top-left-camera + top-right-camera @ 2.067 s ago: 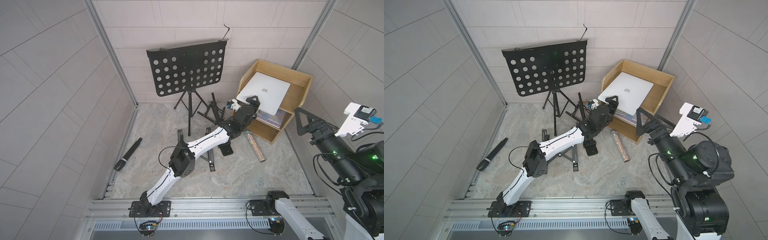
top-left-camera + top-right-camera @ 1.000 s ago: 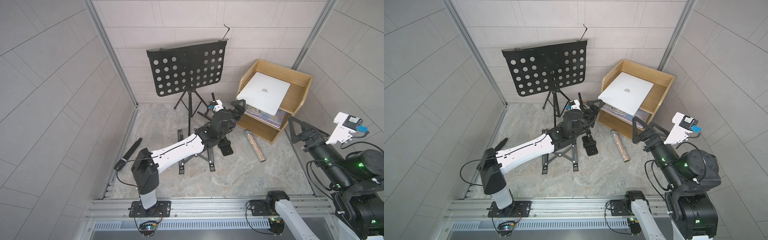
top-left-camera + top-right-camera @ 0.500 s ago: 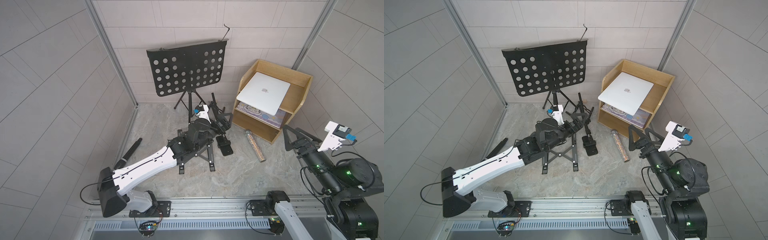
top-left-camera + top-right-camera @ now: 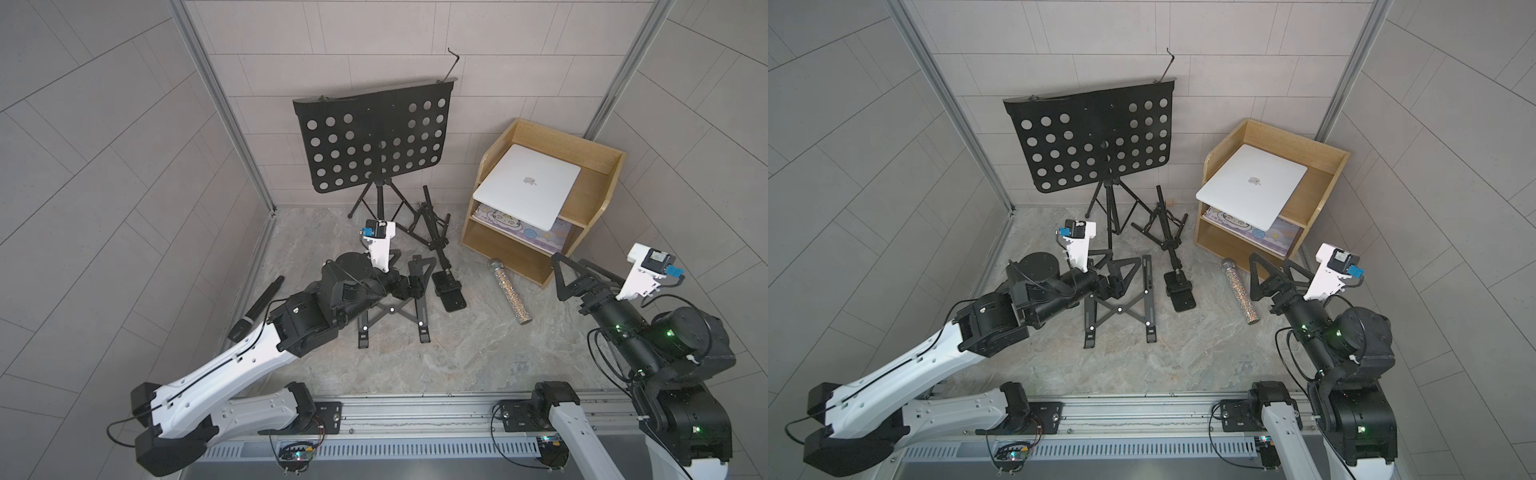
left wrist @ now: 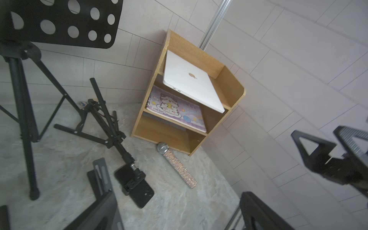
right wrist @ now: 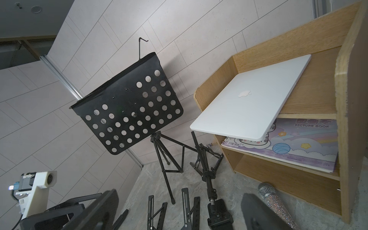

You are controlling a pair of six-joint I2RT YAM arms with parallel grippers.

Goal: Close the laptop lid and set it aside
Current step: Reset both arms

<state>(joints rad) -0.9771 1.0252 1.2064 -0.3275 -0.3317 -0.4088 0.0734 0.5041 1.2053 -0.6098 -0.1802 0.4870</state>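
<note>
The silver laptop (image 4: 527,187) (image 4: 1252,187) lies on the top shelf of a wooden shelf unit (image 4: 569,141), its front edge overhanging. The laptop lid (image 6: 249,99) is down flat on the base, apple logo upward; the left wrist view shows the laptop (image 5: 191,83) from the side. My left gripper (image 4: 417,276) (image 4: 1121,274) is open and holds nothing, low over a black X-frame stand, well away from the shelf. My right gripper (image 4: 575,270) (image 4: 1271,266) is open and holds nothing, by the shelf unit's lower front corner.
A cartoon-cat notebook (image 4: 536,232) lies on the middle shelf. A glitter microphone (image 4: 509,295) lies on the floor before the shelf unit. The X-frame stand (image 4: 390,316), a folded holder stand (image 4: 440,257) and a perforated music stand (image 4: 374,137) stand mid-floor. A black microphone (image 4: 259,307) lies by the left wall.
My left arm has drawn back from the shelf toward the front left and folded low over the X-frame stand. My right arm has also pulled back and down. The laptop has not moved.
</note>
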